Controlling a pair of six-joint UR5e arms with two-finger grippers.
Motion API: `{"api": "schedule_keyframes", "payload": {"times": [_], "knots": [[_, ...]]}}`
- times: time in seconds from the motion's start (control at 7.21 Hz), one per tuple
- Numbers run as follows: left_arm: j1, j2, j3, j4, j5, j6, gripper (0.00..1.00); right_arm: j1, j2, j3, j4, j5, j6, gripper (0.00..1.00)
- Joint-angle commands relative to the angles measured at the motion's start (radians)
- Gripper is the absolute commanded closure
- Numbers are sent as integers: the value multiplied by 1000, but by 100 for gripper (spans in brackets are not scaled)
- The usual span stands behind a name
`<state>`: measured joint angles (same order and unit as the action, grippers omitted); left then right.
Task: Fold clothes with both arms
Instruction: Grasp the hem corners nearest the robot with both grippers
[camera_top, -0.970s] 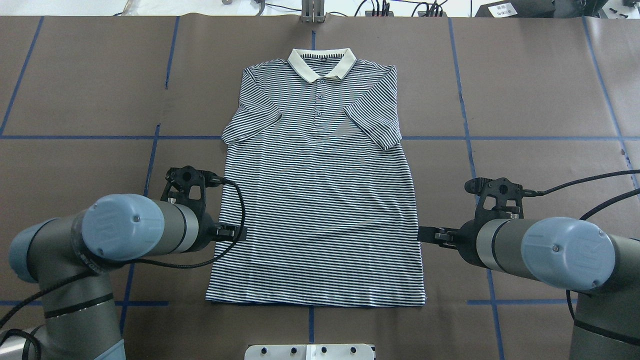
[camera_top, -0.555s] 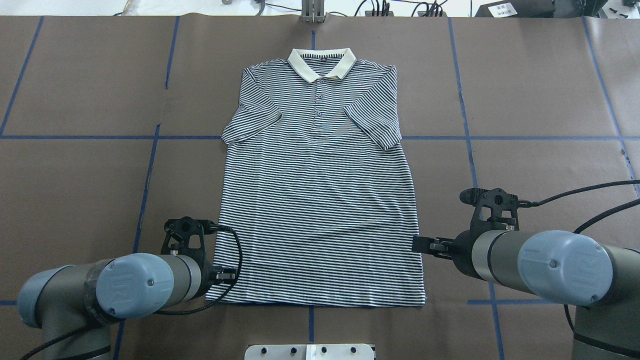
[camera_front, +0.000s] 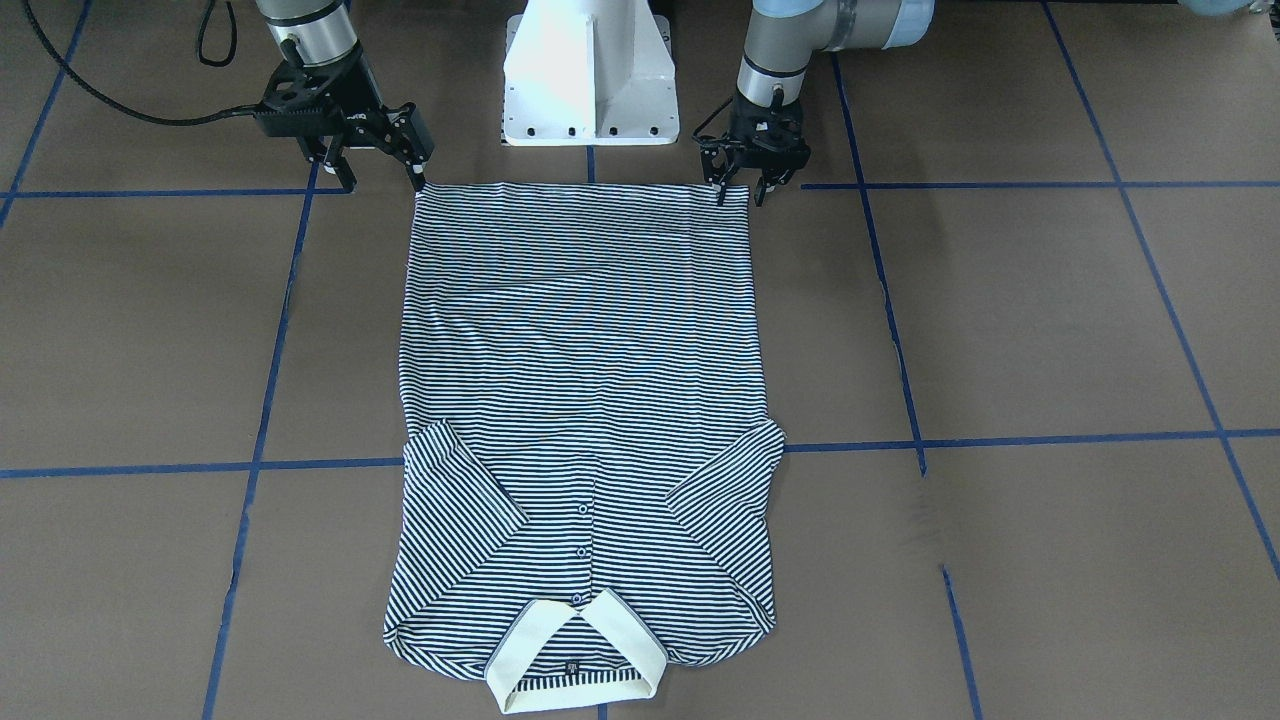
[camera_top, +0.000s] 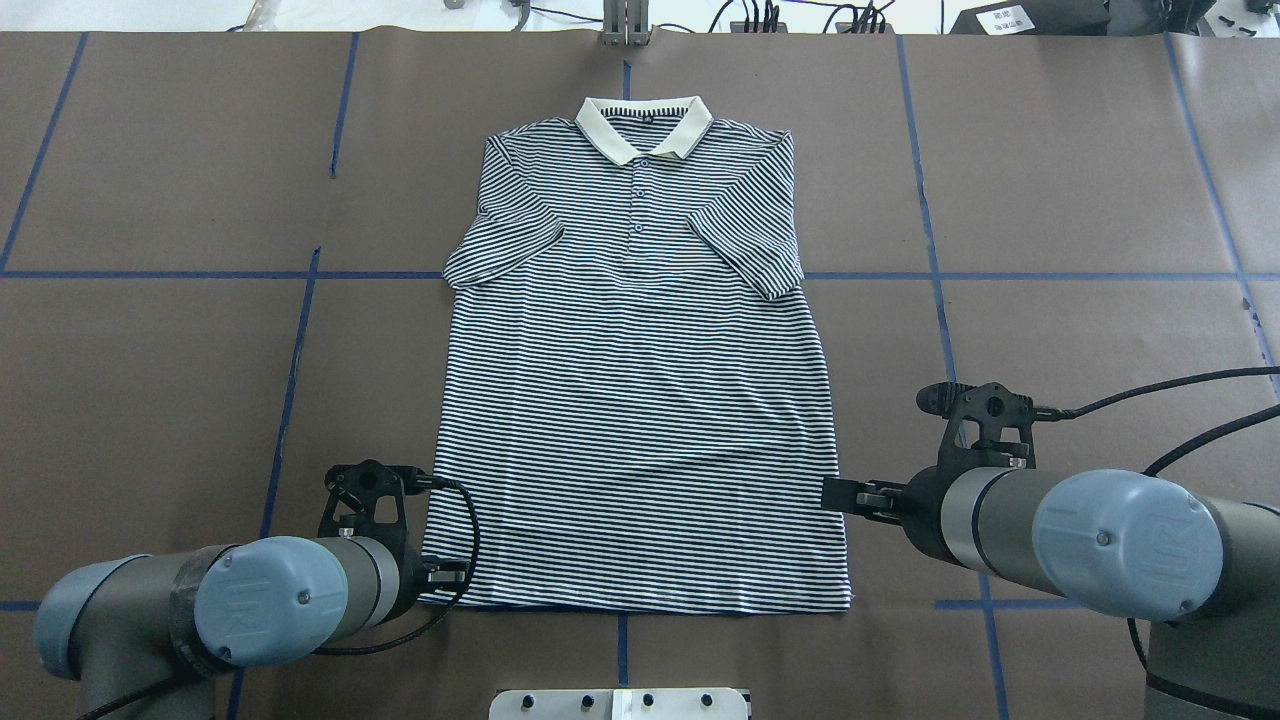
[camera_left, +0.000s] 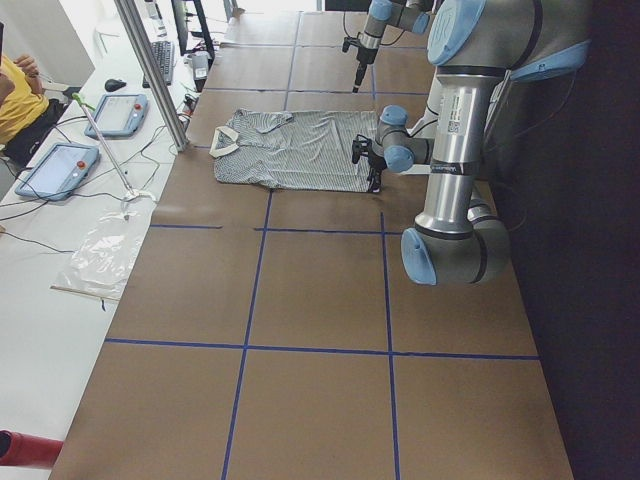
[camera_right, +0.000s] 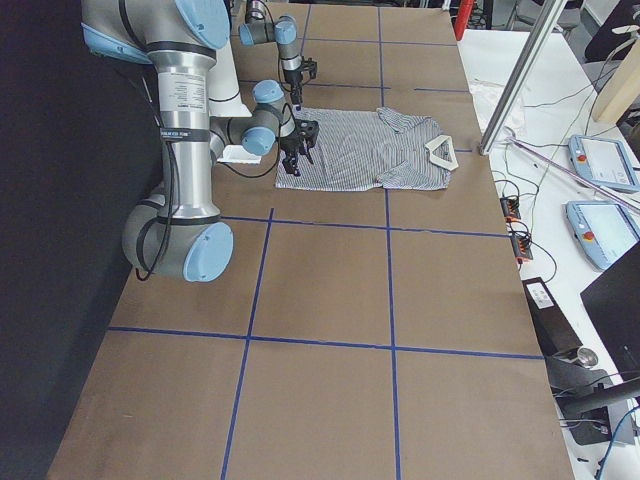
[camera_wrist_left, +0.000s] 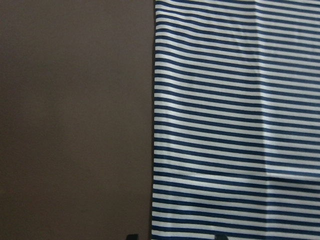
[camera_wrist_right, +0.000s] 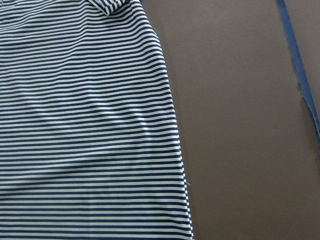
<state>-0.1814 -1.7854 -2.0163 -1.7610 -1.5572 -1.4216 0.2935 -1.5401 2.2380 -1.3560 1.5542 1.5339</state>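
Your polo shirt (camera_top: 640, 400) lies flat and face up in the middle of the overhead view, spread on the brown table (camera_top: 150, 380). Its cream collar (camera_top: 645, 125) is at the top of that frame and its hem (camera_top: 630, 603) runs along the bottom. Both short sleeves (camera_top: 505, 245) are already turned inward onto the chest, so I judge the side tucks done. The body itself lies full length, with no crosswise fold in it yet.

In the front-facing view, the left gripper (camera_front: 740, 195) sits at the upper right corner of the shirt. Its jaws stand apart over the hem corner, and the left wrist view shows two dark fingertips at the bottom edge with the shirt's side edge between them. The right gripper (camera_front: 386, 183) sits at the upper left corner in that same view, jaws spread wide and beside the other hem corner. Its wrist camera shows only striped cloth and bare table. Neither gripper has cloth pinched, and the hem lies flat with no lift anywhere.

By my reading you are at the start of the main fold. What is left is to close on both hem corners, carry the hem up toward the collar, lay it down, and make any further fold you want.
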Motion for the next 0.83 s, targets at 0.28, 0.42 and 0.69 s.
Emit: {"api": "schedule_keyframes", "payload": {"times": [0.28,0.42,0.69], "knots": [[11,3,7,2,0,0,55,-1,0,0,-2,0,0,6],[13,7,7,2,0,0,55,-1,0,0,-2,0,0,6],[19,8,7,0,0,-2,61,-1,-2,-1,-2,0,0,5]]}}
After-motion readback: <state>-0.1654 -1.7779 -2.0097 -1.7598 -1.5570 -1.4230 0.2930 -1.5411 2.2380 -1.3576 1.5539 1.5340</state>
